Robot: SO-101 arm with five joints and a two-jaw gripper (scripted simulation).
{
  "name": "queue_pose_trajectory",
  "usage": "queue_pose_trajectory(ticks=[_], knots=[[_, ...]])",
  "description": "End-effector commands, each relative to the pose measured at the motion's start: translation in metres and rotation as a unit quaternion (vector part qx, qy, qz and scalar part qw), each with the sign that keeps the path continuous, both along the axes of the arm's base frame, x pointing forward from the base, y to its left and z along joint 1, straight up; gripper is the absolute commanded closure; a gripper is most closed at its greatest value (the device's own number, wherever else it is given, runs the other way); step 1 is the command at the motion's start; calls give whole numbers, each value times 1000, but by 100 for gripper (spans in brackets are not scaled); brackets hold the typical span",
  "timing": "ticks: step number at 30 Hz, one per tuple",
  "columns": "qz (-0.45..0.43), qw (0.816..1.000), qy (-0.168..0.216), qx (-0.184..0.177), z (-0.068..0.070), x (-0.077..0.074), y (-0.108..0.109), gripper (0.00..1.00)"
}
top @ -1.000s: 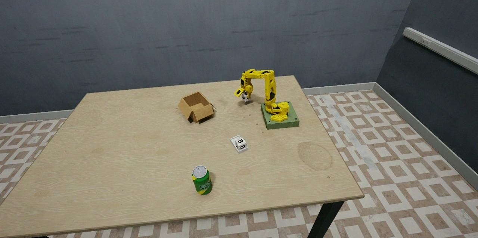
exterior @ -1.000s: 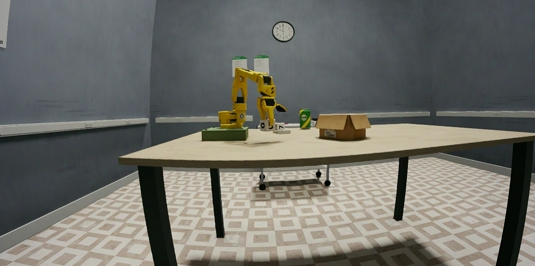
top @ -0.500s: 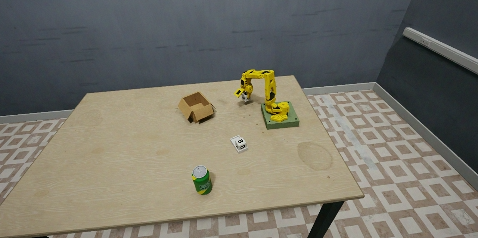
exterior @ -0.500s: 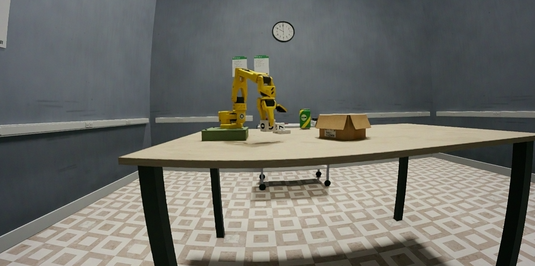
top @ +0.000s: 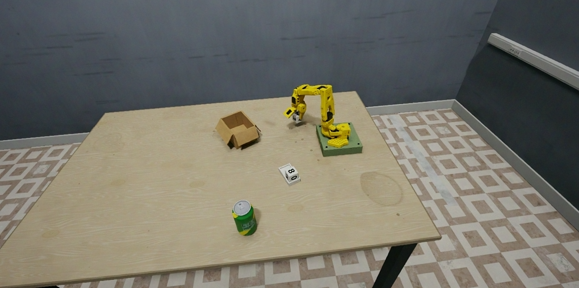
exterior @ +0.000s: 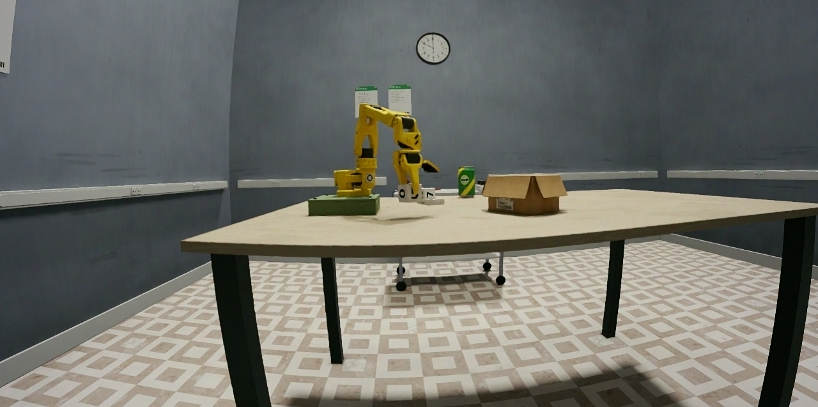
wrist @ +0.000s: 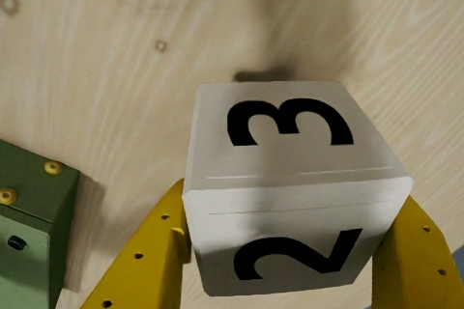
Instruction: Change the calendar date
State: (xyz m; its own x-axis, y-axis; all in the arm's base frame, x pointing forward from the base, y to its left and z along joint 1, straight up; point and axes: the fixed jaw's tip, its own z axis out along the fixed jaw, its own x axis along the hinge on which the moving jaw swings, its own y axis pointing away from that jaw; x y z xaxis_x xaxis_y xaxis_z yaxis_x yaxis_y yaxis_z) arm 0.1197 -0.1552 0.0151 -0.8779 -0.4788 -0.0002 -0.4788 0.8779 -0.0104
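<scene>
Held in the end effector [top: 298, 113] [exterior: 413, 191] [wrist: 297, 191], clenched on its side faces: a numbered cube [top: 296, 117] [exterior: 406, 193] [wrist: 290, 179], raised off the counter [top: 162, 185] [exterior: 629, 209] [wrist: 121, 34] at far right, left of the green base [top: 342, 151] [exterior: 343, 206] [wrist: 29, 270]. Gripped so, with 3 and 2 exposed to the wrist view, probably to allow a change of digit away from the tray [top: 284, 167] [exterior: 438, 201]. Waiting nearer, at the tray's near end, with 8 uppermost: the second cube [top: 291, 173] [exterior: 428, 194], leaving the far end open, apparently for the held cube's return. Too indistinct to confirm: the date on the front. Likely needed next: turning to bring the right digit upright, then lowering flat without nudging the neighbor.
</scene>
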Motion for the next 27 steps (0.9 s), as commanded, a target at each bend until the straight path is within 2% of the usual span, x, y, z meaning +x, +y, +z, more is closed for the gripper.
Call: queue_pose_trajectory(ticks=[1, 27], knots=[[-1, 1000, 1, 2, -4, -2, 0, 100], [-1, 1000, 1, 2, -12, -2, 0, 100]])
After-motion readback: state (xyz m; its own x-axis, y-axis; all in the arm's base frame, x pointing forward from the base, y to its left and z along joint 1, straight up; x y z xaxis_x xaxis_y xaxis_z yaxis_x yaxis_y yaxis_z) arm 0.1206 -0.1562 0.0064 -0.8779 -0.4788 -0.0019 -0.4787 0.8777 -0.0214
